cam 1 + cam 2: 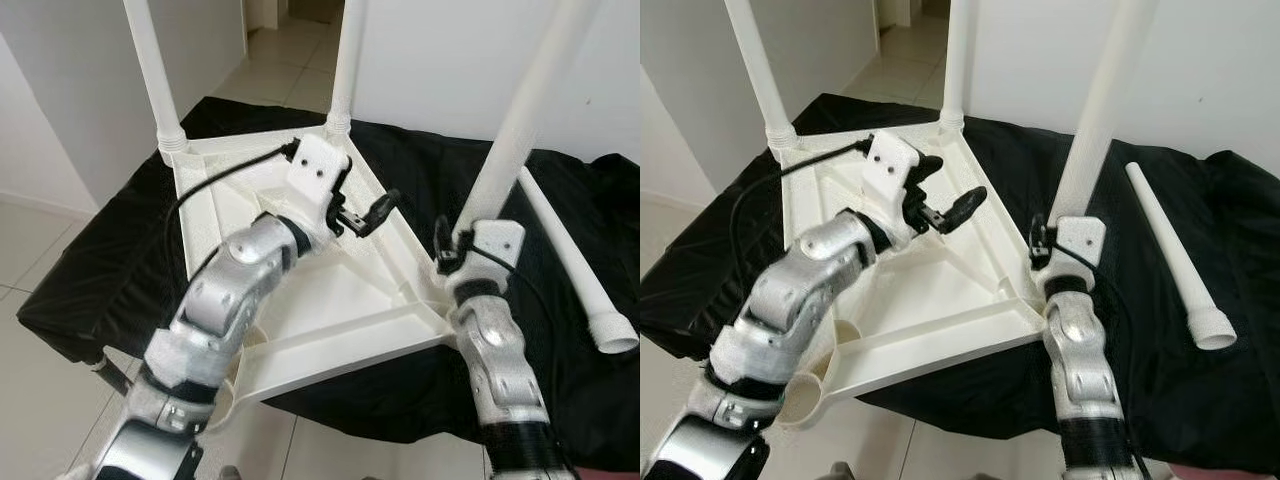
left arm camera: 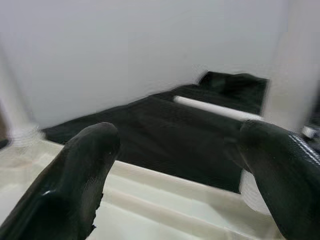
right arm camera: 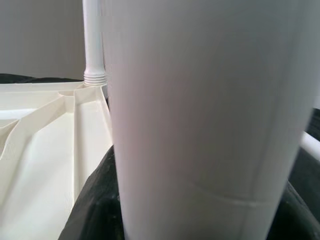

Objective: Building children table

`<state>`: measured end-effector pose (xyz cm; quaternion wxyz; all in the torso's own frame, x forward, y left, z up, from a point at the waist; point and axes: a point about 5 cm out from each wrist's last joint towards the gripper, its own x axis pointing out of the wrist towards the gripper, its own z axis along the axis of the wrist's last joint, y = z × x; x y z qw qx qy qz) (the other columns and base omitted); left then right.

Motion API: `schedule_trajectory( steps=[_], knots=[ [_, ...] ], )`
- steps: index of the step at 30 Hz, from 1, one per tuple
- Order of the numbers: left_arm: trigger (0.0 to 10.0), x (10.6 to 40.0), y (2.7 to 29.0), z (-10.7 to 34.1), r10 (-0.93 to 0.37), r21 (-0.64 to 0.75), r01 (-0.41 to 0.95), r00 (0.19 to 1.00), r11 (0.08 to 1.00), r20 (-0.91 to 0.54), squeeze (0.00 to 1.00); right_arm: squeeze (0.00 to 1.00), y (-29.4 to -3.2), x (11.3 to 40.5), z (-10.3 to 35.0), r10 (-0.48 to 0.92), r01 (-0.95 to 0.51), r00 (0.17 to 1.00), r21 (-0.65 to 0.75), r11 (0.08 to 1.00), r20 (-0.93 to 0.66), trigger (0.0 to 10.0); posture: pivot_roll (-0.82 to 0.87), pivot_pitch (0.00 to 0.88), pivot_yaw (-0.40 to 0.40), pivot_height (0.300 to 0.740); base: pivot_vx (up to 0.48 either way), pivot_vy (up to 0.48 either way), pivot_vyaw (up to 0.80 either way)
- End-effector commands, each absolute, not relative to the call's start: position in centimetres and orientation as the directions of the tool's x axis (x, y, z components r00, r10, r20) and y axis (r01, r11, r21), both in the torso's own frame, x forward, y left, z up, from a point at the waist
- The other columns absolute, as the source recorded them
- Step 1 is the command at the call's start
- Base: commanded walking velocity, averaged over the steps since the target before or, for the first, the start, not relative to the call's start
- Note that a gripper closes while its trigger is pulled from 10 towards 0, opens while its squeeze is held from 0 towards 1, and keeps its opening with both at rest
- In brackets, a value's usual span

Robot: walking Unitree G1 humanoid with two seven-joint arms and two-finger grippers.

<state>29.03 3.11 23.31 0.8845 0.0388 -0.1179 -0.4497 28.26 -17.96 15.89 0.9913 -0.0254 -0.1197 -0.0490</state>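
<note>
A white plastic table top (image 1: pixel 330 300) lies upside down on a black cloth (image 1: pixel 110 270). Three white legs stand in its corners: far left (image 1: pixel 150 60), far middle (image 1: pixel 348 60) and near right (image 1: pixel 520 110). Its near left corner socket (image 1: pixel 805 398) stands bare. One loose leg (image 1: pixel 570 255) lies on the cloth to the right. My left gripper (image 1: pixel 365 192) hovers open over the ribbed underside, fingers (image 2: pixel 85 170) wide apart with nothing between them. My right gripper (image 1: pixel 448 245) is shut on the near right leg close to its base; that leg (image 3: pixel 200 115) looms large in the right wrist view.
The cloth-covered surface drops off at its near and left edges to a tiled floor (image 1: pixel 40 400). White walls (image 1: pixel 60 90) stand close on the left and behind, with a doorway (image 1: pixel 290 30) at the back. Bare cloth lies between the table top and the loose leg.
</note>
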Motion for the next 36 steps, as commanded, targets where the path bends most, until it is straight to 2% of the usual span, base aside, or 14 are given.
schedule_trajectory(
  steps=[1, 6, 9, 11, 13, 16, 19, 36],
  knots=[
    [10.0, 28.3, 2.7, 23.5, -0.844, 0.225, 0.814, 0.506, 0.536, 0.181, 0.0, 0.0, -18.0, 27.9, 16.3, -0.084, 0.095, 0.963, -0.033, 0.995, 0.256, 10.0, -0.08, 0.0, -0.036, 0.74, 0.0, 0.0, 0.0],
    [10.0, 27.4, 2.6, 22.3, -0.881, 0.224, 0.852, 0.455, 0.474, 0.131, 0.0, 0.0, -18.5, 26.6, 16.1, -0.095, 0.106, 0.961, -0.029, 0.994, 0.258, 10.0, -0.08, 0.0, -0.026, 0.74, 0.0, 0.0, 0.0],
    [10.0, 26.4, 2.7, 20.8, -0.928, 0.16, 0.914, 0.368, 0.373, 0.06, 0.0, 0.0, -18.6, 25.4, 15.8, -0.109, 0.119, 0.96, -0.024, 0.993, 0.257, 10.0, -0.09, 0.0, -0.018, 0.74, 0.0, 0.0, 0.0],
    [10.0, 26.4, 2.7, 20.8, -0.928, 0.16, 0.914, 0.368, 0.373, 0.06, 0.0, 0.0, -18.6, 25.4, 15.8, -0.109, 0.119, 0.96, -0.024, 0.993, 0.257, 10.0, -0.09, 0.0, -0.018, 0.74, 0.0, 0.0, 0.0],
    [10.0, 25.6, 2.4, 20.0, -0.953, 0.153, 0.941, 0.303, 0.301, 0.013, 0.0, 0.0, -18.7, 24.7, 15.5, -0.125, 0.134, 0.96, -0.018, 0.991, 0.252, 10.0, -0.09, 0.0, -0.013, 0.74, 0.0, 0.0, 0.0],
    [10.0, 25.2, 2.2, 19.9, -0.963, 0.148, 0.952, 0.27, 0.267, 0.001, 0.0, 0.0, -18.7, 24.4, 15.4, -0.132, 0.142, 0.96, -0.024, 0.99, 0.249, 10.0, -0.09, 0.0, -0.015, 0.74, 0.0, 0.0, 0.0],
    [10.0, 24.3, 2.0, 19.7, -0.981, 0.111, 0.974, 0.196, 0.195, 0.006, 0.0, 0.0, -18.9, 23.6, 14.7, -0.142, 0.155, 0.964, -0.04, 0.987, 0.225, 10.0, -0.1, 0.0, -0.015, 0.74, 0.0, 0.0, 0.0],
    [10.0, 23.7, 1.6, 19.5, -0.983, 0.113, 0.978, 0.181, 0.177, -0.024, 0.0, 0.0, -18.1, 24.1, 12.6, -0.077, 0.09, 0.984, -0.077, 0.993, 0.159, 10.0, -0.09, 0.0, -0.02, 0.74, 0.0, 0.0, 0.0]
  ],
)
